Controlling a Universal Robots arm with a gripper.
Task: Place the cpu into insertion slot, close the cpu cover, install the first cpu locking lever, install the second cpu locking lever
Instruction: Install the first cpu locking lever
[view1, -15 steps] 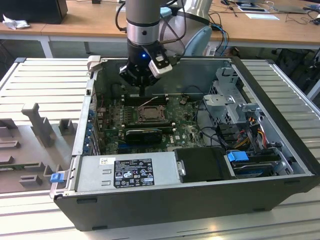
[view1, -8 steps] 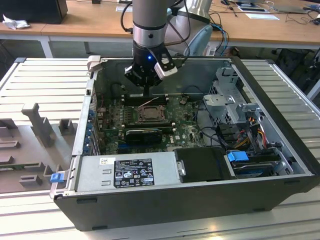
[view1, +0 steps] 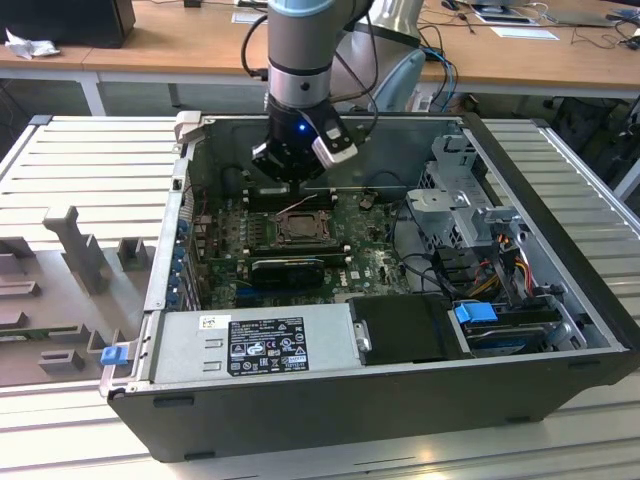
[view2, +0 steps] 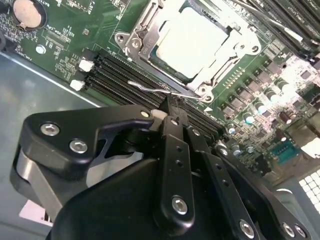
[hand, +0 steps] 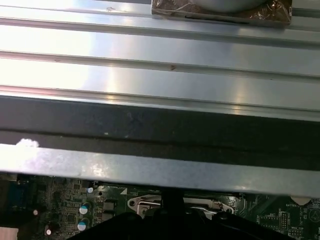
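The cpu (view2: 192, 42), pale and silvery, lies in the insertion slot (view1: 298, 228) on the green motherboard. The cpu cover (view2: 136, 42), a silvery frame, is down around it. A thin wire locking lever (view2: 160, 89) runs along the socket's edge beside the black memory slots. My black gripper (view2: 170, 106) hovers over the board just behind the socket in the exterior view (view1: 290, 170). Its fingers are shut, with the tips right at that lever; I cannot tell whether they touch it. A strip of the cover (hand: 145, 202) peeks out in the first wrist view.
The open computer case (view1: 560, 300) walls the board in on all sides. A power supply (view1: 250, 345) fills the near side and a drive cage (view1: 470, 200) stands on the exterior view's right. Long memory slots (view2: 120, 75) flank the socket. A grey foam tray (view1: 60, 270) lies outside the case.
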